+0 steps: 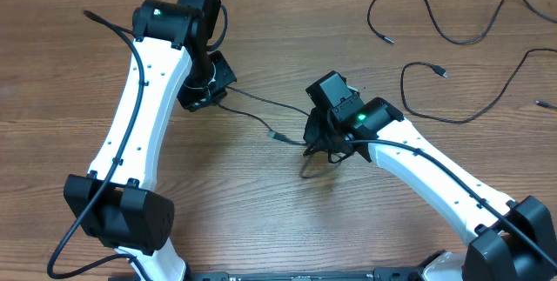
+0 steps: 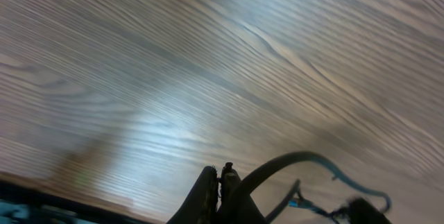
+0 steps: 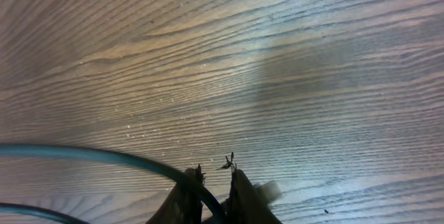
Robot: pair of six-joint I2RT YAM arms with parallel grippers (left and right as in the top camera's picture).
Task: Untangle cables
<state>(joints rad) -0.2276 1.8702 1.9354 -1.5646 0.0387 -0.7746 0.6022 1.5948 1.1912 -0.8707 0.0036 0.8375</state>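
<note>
Cable stretches across the middle — left tool pinches it, right tool is partly open; loose cables lie upper right.

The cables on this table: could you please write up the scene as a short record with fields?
surface: wood-grain table
held cable: black, runs between both grippers
left gripper: shut on held cable
right gripper: partly open
loose cables: lying spread out at the upper right of the overhead view
</note>
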